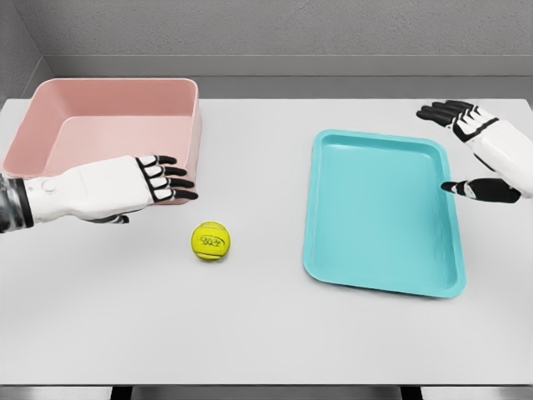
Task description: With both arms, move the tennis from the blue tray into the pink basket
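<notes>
The left robot hand [137, 185] hovers with fingers straight and spread, holding nothing, at the pink basket's front edge, behind and to the left of the tennis ball [211, 241], which lies on the worktop [266, 333] between pink basket [112, 125] and blue tray [383, 212]. The right robot hand [475, 150], also spread, hangs over the tray's right edge. Next, likely a regrasp of the ball.

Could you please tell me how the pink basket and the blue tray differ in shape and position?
The pink basket has tall walls and sits at the table's far left; the blue tray is shallow with a low rim and lies to the right. Both hold nothing; the tennis ball rests on the table between them.
</notes>
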Controlling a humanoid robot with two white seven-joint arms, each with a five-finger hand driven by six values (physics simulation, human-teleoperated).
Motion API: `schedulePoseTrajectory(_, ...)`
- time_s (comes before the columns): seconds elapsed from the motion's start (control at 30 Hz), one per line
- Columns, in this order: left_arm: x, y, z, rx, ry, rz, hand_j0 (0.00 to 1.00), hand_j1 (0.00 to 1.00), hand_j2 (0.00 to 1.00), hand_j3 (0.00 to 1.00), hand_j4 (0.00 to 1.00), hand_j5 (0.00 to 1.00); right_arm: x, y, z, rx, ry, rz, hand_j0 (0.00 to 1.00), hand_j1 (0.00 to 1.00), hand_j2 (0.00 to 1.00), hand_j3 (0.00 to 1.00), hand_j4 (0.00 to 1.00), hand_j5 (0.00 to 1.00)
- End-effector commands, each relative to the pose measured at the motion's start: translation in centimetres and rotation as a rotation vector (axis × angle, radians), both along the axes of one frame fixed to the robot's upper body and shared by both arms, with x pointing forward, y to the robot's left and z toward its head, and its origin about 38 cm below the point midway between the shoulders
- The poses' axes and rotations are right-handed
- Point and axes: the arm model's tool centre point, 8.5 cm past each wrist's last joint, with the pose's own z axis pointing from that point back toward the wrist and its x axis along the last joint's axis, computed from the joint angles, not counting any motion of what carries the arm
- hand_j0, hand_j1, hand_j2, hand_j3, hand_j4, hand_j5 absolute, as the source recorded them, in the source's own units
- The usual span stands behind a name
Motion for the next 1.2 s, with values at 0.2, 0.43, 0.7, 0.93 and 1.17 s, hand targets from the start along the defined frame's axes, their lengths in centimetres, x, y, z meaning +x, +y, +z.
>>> schedulePoseTrajectory(0.2,-0.3,-3.6,-1.8,-0.034,0.044,-0.082,1.0,1.0,1.0,1.0,1.0,1.0,-0.5,0.5,-0.6,0.071,0.024,0.037,1.0,1.0,1.0,1.0,1.0,1.0)
schedulePoseTrajectory(0.43,-0.7,-4.5,-2.7,-0.07,0.123,-0.11,1.0,1.0,1.0,1.0,1.0,1.0,-0.5,1.7,-1.2,0.135,0.033,0.074,1.0,1.0,1.0,1.0,1.0,1.0)
schedulePoseTrajectory(0.7,-0.6,-4.3,-3.8,-0.088,0.182,-0.097,1.0,1.0,1.0,1.0,1.0,1.0,-0.6,1.4,-1.1,0.133,0.031,0.067,1.0,1.0,1.0,1.0,1.0,1.0)
schedulePoseTrajectory(0.93,0.0,-5.0,-4.9,-0.084,0.201,-0.098,1.0,1.0,1.0,1.0,1.0,1.0,-0.5,1.3,-1.2,0.132,0.033,0.065,1.0,1.0,1.0,1.0,1.0,1.0)
schedulePoseTrajectory(1.17,0.6,-6.2,-6.4,-0.075,0.236,-0.108,1.0,1.0,1.0,1.0,1.0,1.0,-0.5,1.3,-1.2,0.132,0.033,0.065,1.0,1.0,1.0,1.0,1.0,1.0)
